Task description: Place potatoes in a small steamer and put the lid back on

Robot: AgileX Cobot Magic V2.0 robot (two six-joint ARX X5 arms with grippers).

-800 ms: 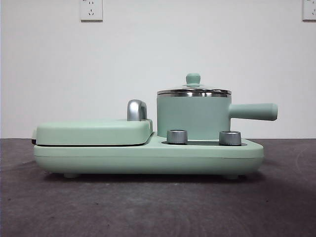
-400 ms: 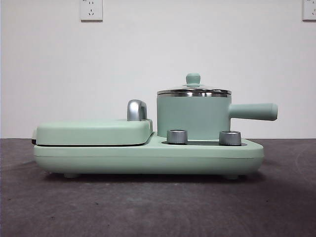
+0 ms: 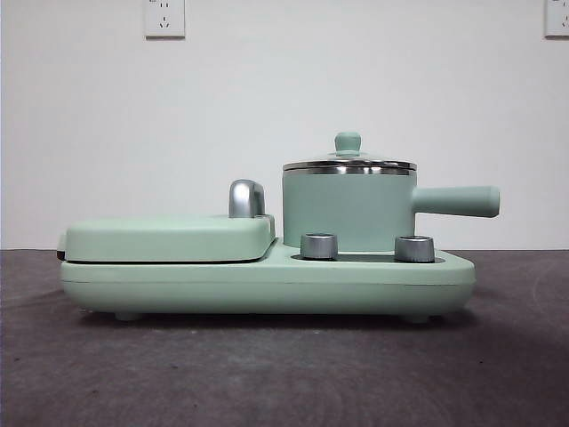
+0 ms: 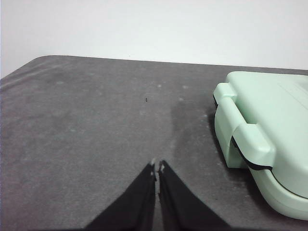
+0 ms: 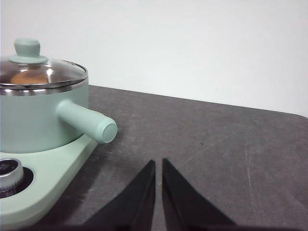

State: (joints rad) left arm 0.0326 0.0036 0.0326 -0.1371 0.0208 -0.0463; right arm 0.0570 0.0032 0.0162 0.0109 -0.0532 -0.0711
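The small steamer [image 3: 347, 212] stands on the right half of a mint-green cooker base [image 3: 267, 280], its straight side handle [image 3: 455, 201] pointing right. The glass lid [image 3: 348, 164] with its mint-green knob sits on the steel rim. Through the glass in the right wrist view, an orange-brown potato [image 5: 30, 77] shows inside the steamer [image 5: 38, 118] under the lid [image 5: 41, 70]. My right gripper [image 5: 159, 163] is shut, low over the table, off the end of the handle. My left gripper [image 4: 157, 166] is shut above the grey table, apart from the cooker's end.
A flat mint-green griddle cover [image 3: 169, 238] with a chrome handle [image 3: 246, 197] fills the base's left half; its end [image 4: 260, 139] shows in the left wrist view. Two steel dials [image 3: 319, 245] sit on the base front. Dark grey table [image 3: 284, 374] surrounds it.
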